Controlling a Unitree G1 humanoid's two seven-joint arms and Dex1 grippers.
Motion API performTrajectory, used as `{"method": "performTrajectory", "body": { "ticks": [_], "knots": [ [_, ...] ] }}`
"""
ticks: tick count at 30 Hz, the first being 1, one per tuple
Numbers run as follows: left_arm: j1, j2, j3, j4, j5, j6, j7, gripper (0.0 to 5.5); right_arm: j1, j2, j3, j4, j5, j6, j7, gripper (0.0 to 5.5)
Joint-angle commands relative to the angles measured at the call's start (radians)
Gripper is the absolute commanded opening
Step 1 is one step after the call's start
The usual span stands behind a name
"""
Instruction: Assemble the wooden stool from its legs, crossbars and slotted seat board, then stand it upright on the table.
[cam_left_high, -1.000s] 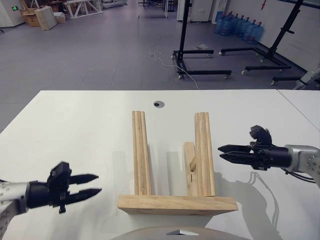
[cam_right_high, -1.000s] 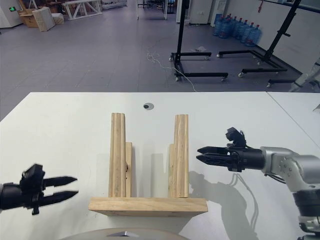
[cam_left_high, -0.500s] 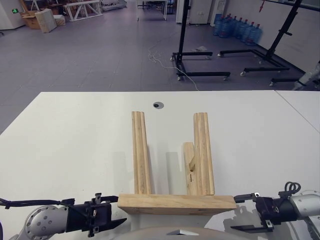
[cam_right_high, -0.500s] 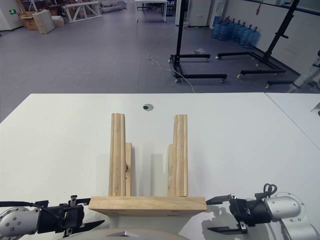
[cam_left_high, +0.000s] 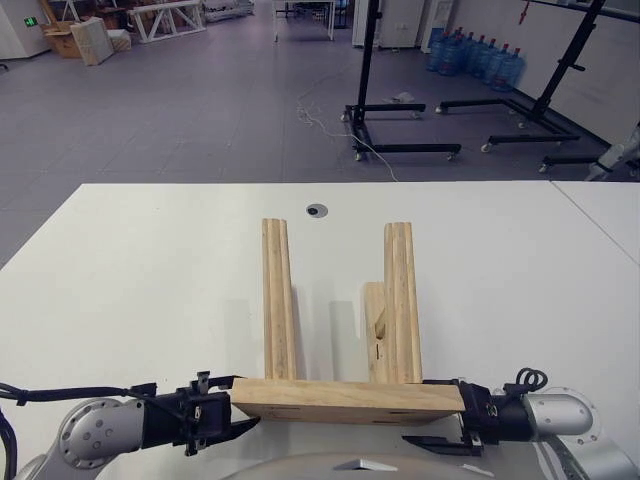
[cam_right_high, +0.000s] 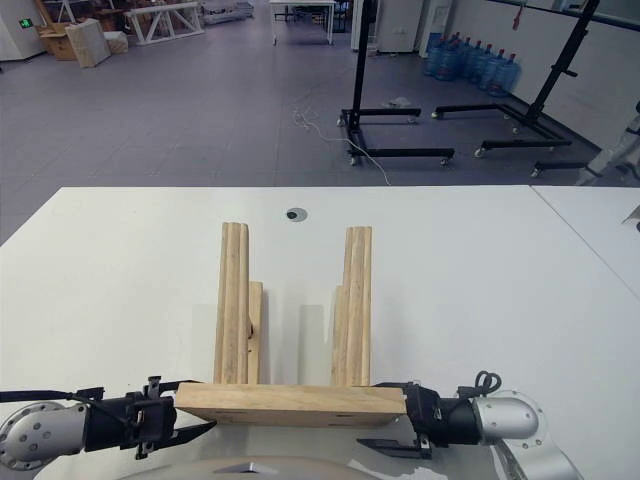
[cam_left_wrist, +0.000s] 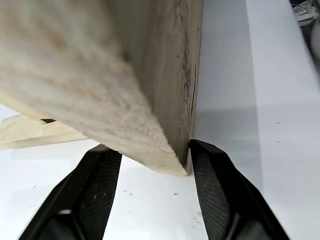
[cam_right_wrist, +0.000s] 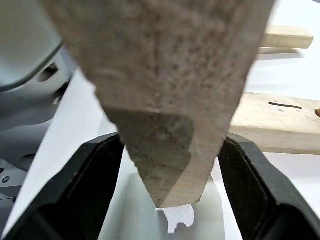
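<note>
The wooden stool lies on the white table (cam_left_high: 120, 260) with its slotted seat board (cam_left_high: 345, 400) on edge nearest me. Its two leg frames (cam_left_high: 278, 300) (cam_left_high: 402, 300) point away from me, and a short crossbar (cam_left_high: 375, 330) sits beside the right one. My left gripper (cam_left_high: 240, 402) is part open around the board's left end. In the left wrist view the black fingers (cam_left_wrist: 100, 185) sit around the board's corner. At the right end my right gripper (cam_left_high: 440, 411) is part open around the board, its fingers (cam_right_wrist: 255, 190) on either side of the end grain.
A round cable hole (cam_left_high: 317, 210) lies in the table beyond the legs. There is open tabletop to the left and right of the stool. A second table (cam_left_high: 610, 210) adjoins on the right. Black wheeled racks (cam_left_high: 400, 110) stand on the floor far behind.
Both grippers came in from beside the stool to the near edge and now sit around the seat board's two ends. The board has slid slightly away from me and the legs now look tilted.
</note>
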Motion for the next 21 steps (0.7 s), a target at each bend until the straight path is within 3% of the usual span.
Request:
{"method": "performTrajectory", "body": {
  "ticks": [1,5,7,15,21],
  "knots": [
    [-0.066,-0.016,-0.032,0.025,-0.005,0.018,0.015,2.37,-0.107,0.027,0.025,-0.024,-0.011,0.036,-0.033,3.19],
    [-0.116,-0.028,-0.069,0.079,-0.003,-0.005,0.016,2.37,-0.221,0.038,0.038,-0.006,0.008,0.082,-0.025,3.19],
    [-0.144,-0.036,-0.080,0.107,-0.017,-0.015,0.014,2.12,-0.273,0.039,0.028,0.027,0.037,0.116,-0.007,3.22],
    [-0.307,-0.083,-0.120,0.269,-0.095,-0.076,-0.019,1.53,-0.350,0.048,0.041,0.227,0.088,0.127,0.179,1.77],
    [-0.308,-0.067,-0.129,0.263,-0.154,-0.062,-0.077,1.52,-0.403,0.082,0.040,0.322,0.101,0.115,0.219,1.55]
  ]
}}
